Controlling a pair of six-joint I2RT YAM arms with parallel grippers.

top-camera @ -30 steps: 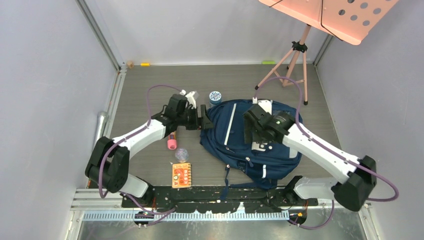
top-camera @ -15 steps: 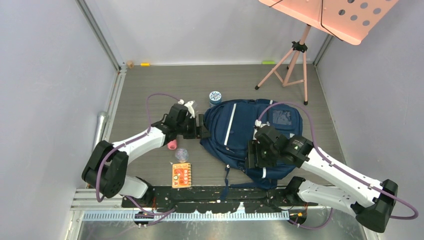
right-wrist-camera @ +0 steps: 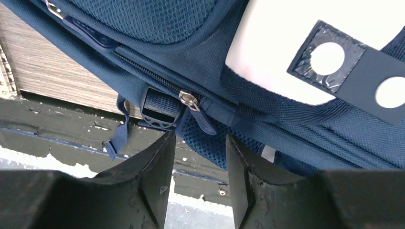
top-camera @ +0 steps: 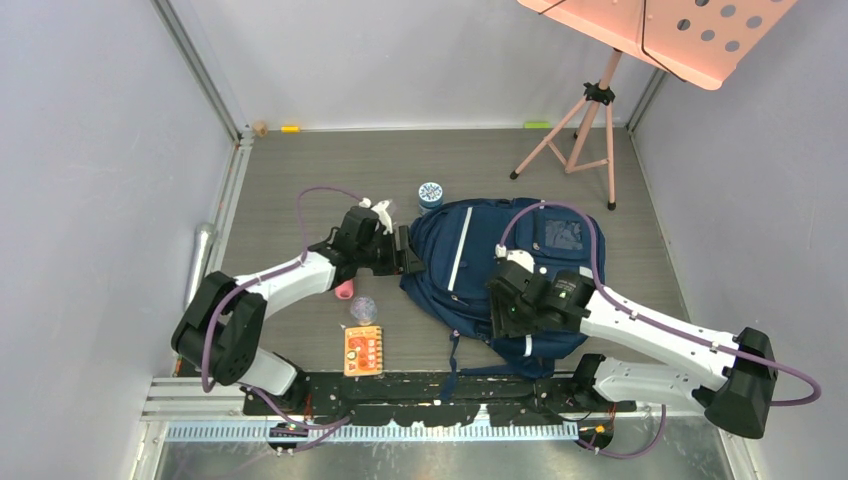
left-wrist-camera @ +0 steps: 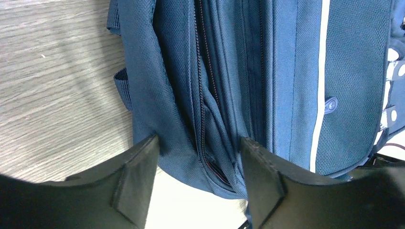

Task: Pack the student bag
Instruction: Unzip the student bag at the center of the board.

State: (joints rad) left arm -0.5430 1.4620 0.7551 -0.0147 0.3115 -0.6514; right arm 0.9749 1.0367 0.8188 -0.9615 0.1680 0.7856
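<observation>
Right gripper [right-wrist-camera: 200,138] has dropped from the middle to the lower part of student bag [top-camera: 470,250], jaws spread but narrowing just short of zip pull [right-wrist-camera: 191,101]. Left gripper [left-wrist-camera: 198,143] straddles the 9 o'clock edge, grip unclear. Looks like unzipping comes next.

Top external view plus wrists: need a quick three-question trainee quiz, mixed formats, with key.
1. True or false: the large navy blue fabric backpack lies flat on the grey wood-grain table.
2. Which sits nearest the arm bases? A round blue-and-white tin; B flat orange packet; C pink tripod stand.
3. Which hand is poised at the small silver zip pull?
Key: 1 true; 2 B; 3 the right hand.
</observation>
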